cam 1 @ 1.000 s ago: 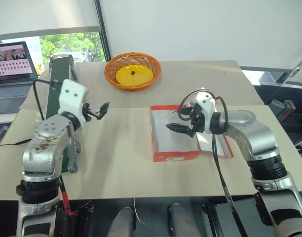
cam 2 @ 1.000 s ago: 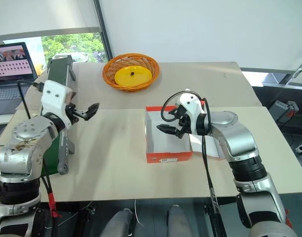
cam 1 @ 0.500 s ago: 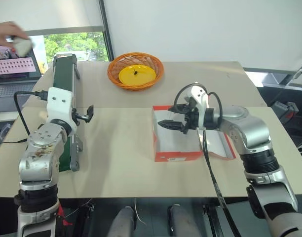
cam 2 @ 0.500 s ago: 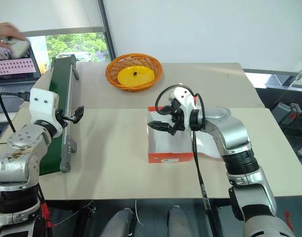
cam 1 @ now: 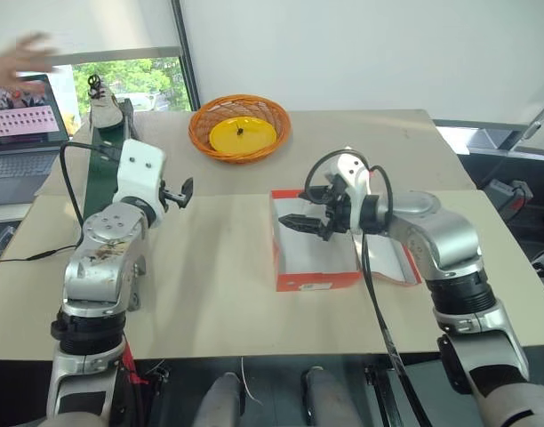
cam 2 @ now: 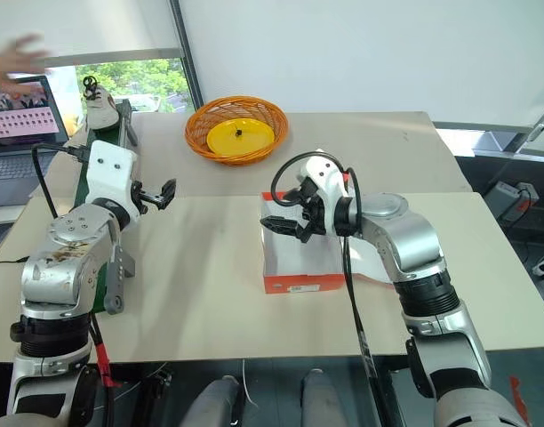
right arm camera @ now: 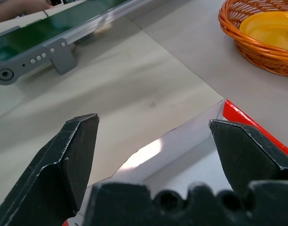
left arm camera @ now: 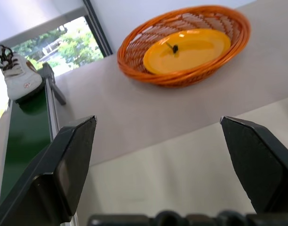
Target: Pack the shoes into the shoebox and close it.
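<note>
A shoe point(cam 1: 100, 105) has just arrived on the conveyor point(cam 2: 101, 151) at the desk's far-left corner; both tools gape empty, box point(cam 1: 315, 258) unfilled.

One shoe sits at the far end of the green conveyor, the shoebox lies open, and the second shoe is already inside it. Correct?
Not quite. The shoebox is open but empty: the left eye view shows only its white inside. The shoe on the green conveyor is as you say.
</note>
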Robot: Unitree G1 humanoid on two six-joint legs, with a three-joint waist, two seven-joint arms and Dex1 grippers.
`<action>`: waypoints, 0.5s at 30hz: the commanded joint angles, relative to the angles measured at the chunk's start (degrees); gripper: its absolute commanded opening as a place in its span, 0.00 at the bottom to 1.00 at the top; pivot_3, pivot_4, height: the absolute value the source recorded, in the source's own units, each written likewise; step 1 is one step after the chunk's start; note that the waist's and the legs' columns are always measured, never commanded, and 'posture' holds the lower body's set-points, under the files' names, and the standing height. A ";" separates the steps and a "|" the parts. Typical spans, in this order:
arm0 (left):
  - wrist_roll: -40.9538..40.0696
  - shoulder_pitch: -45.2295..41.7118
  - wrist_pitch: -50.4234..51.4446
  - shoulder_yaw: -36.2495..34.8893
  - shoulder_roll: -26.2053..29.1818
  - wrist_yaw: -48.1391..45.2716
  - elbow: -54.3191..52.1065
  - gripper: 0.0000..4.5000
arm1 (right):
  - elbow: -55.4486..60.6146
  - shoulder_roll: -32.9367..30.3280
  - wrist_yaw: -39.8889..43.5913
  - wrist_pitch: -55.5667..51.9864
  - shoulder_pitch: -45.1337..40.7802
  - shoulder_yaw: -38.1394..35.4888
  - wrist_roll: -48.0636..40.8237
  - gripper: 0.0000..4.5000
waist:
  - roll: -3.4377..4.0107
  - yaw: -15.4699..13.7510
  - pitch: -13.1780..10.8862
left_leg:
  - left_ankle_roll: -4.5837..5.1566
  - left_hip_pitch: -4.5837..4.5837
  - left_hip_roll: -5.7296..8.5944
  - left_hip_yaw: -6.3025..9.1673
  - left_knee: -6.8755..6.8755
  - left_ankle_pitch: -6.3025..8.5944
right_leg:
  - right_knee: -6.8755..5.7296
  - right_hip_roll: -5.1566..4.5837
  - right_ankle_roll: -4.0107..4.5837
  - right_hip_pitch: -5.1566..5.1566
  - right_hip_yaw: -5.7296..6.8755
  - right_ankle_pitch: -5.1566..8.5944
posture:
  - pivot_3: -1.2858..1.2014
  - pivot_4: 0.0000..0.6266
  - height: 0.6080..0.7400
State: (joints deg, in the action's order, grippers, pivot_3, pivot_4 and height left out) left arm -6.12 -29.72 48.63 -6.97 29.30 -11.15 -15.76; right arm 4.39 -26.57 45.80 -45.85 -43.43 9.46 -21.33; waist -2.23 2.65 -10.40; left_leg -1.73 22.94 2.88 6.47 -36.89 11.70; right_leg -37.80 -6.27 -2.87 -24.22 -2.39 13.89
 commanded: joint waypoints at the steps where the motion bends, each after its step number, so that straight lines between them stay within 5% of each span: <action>1: 2.30 -0.52 -2.26 -3.00 0.16 3.19 2.23 1.00 | 3.69 1.55 -1.06 -0.81 -0.70 0.21 -0.80 0.98 | 0.00 -0.09 0.00 | 0.00 0.01 0.01 0.00 0.00 0.00 | -0.02 0.00 0.00 0.00 0.00 0.00 | 0.52 0.24 1.00; 15: -0.43 3.91 -5.49 -20.51 -4.07 10.94 4.22 1.00 | 1.67 5.07 4.84 4.57 -2.18 -0.80 -3.88 0.98 | 0.00 0.17 0.00 | -0.01 -0.07 -0.03 -0.07 0.01 0.01 | -0.08 -0.02 0.01 -0.04 0.01 0.00 | 0.52 0.24 1.00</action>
State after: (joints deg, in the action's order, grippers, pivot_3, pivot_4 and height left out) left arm -5.90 -26.78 44.78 -23.68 24.40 -0.99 -11.28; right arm 5.70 -22.97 49.97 -43.95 -43.94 11.23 -23.08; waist -2.24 2.82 -10.40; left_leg -1.74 22.86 2.84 6.40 -36.88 11.72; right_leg -37.90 -6.29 -2.87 -24.26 -2.37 13.88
